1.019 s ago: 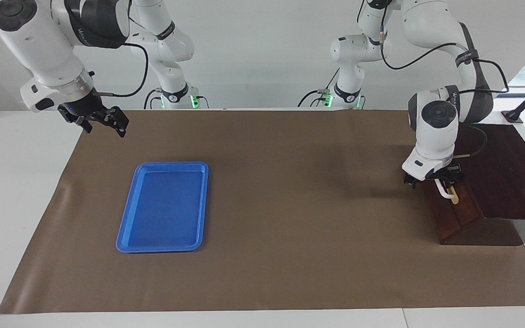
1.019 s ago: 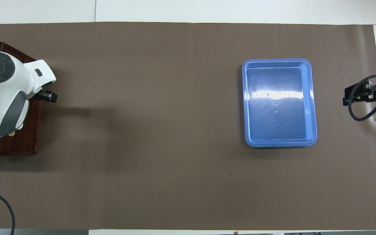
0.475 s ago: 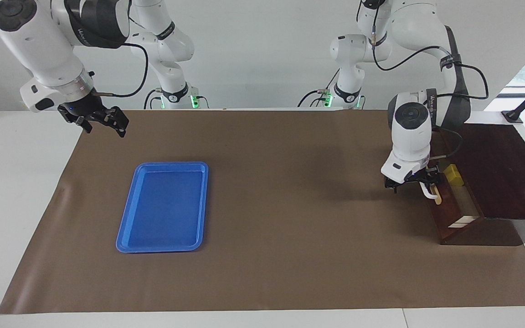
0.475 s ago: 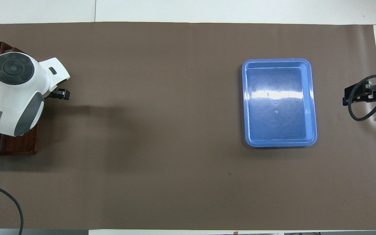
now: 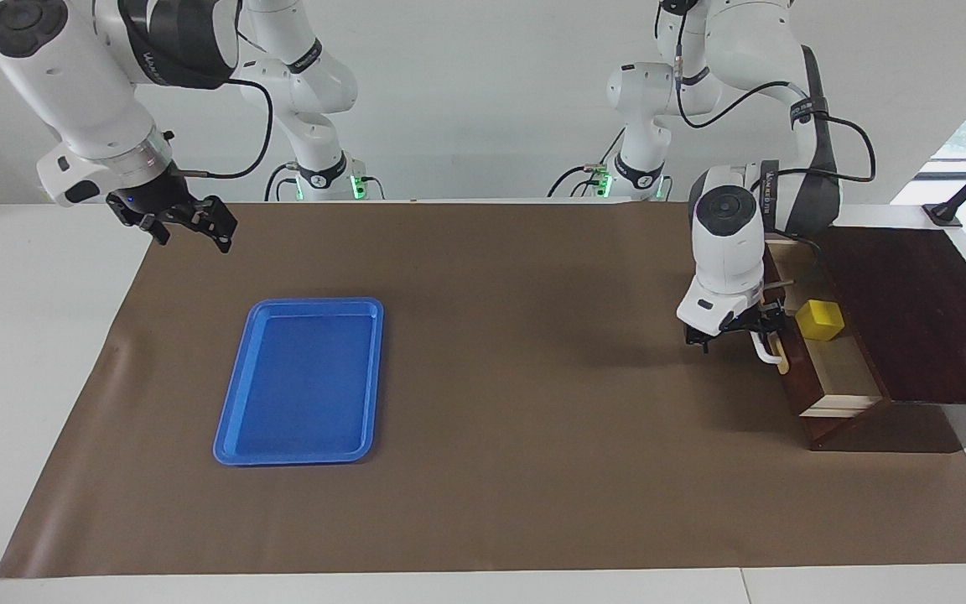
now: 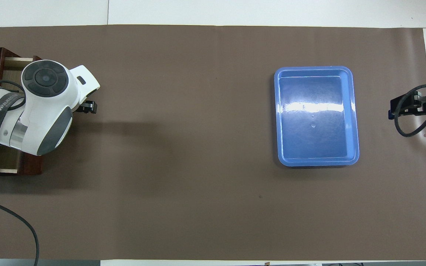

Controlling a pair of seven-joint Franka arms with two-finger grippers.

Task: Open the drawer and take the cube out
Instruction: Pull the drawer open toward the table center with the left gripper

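The dark wooden drawer [image 5: 795,371] stands pulled partway out of its dark box [image 5: 919,310] at the left arm's end of the table, its pale inside showing. The small yellow cube [image 5: 819,320] rests in it, in the part nearer to the robots. My left gripper [image 5: 734,329] is low at the drawer front, open, its spread fingers around the white handle [image 5: 765,350]. In the overhead view the left arm covers the cube and most of the drawer [image 6: 31,168]. My right gripper [image 5: 191,228] waits open in the air over the mat's edge at the right arm's end.
A shallow blue tray [image 5: 303,382] with nothing in it lies on the brown mat [image 5: 533,436] toward the right arm's end, also in the overhead view as the tray [image 6: 316,114]. The right gripper [image 6: 396,107] shows at the mat's edge.
The left gripper has drawn the handle away from the box, so the drawer has slid out and the yellow cube has come into sight. The right arm has not moved.
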